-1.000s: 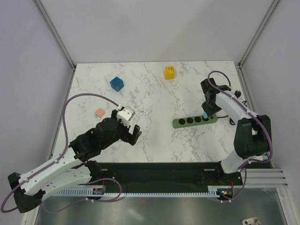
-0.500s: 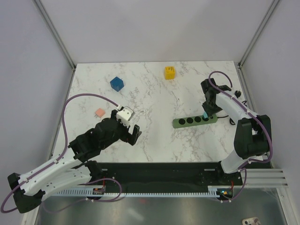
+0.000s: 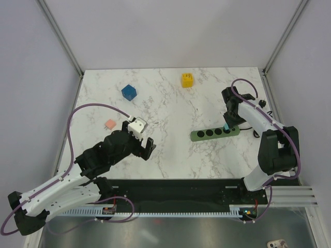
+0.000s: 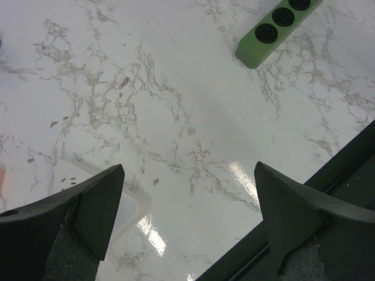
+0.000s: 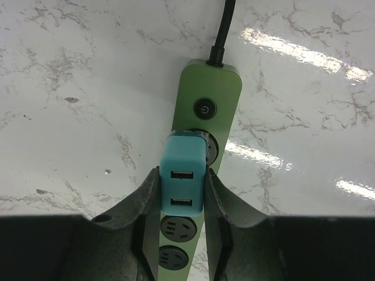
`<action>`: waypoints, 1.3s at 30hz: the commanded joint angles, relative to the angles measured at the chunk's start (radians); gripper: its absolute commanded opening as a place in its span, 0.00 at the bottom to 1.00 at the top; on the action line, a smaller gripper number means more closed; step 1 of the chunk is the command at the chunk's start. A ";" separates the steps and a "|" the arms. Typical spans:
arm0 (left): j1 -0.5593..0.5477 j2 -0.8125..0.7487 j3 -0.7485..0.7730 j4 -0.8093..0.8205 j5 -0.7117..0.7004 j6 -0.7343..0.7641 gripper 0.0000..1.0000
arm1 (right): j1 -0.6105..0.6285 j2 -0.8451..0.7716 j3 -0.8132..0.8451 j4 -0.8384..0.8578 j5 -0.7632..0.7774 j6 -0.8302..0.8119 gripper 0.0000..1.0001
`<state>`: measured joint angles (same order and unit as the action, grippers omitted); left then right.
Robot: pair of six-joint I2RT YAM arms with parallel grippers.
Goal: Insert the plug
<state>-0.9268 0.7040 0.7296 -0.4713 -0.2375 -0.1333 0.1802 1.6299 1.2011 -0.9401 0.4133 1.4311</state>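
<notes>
My right gripper (image 5: 181, 178) is clamped narrow on a teal adapter block (image 5: 185, 155) sitting over the outlet beside the switch (image 5: 204, 108) of the green socket strip (image 5: 225, 79), my left gripper (image 4: 187, 175) hangs wide with nothing in it, and the yellow plug (image 3: 187, 80) lies untouched near the far edge of the table (image 3: 170, 150), well apart from both.

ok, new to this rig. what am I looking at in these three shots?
Two robot arms are bolted at the near edge of a marble table. The wide picture comes from a fixed camera above and behind them; the other two come from a camera on each wrist. The left hand is open and holds nothing. The right hand grips a light blue USB charger at a socket of the green power strip. Loose on the table: a yellow plug block, a blue cube, a small pink piece.
</notes>
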 commanded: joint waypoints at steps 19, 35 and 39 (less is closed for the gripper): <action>0.002 -0.031 -0.012 0.019 -0.005 -0.022 0.99 | -0.019 0.128 -0.049 -0.052 0.027 0.111 0.00; 0.002 -0.070 -0.019 0.020 -0.011 -0.019 0.99 | 0.044 0.220 -0.129 0.017 0.004 0.150 0.00; 0.002 -0.080 -0.019 0.019 -0.023 -0.014 0.99 | 0.056 0.246 -0.182 0.069 -0.054 0.192 0.00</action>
<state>-0.9268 0.6373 0.7128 -0.4713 -0.2363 -0.1333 0.2371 1.7077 1.1725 -0.9344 0.4915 1.5810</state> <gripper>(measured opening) 0.993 0.354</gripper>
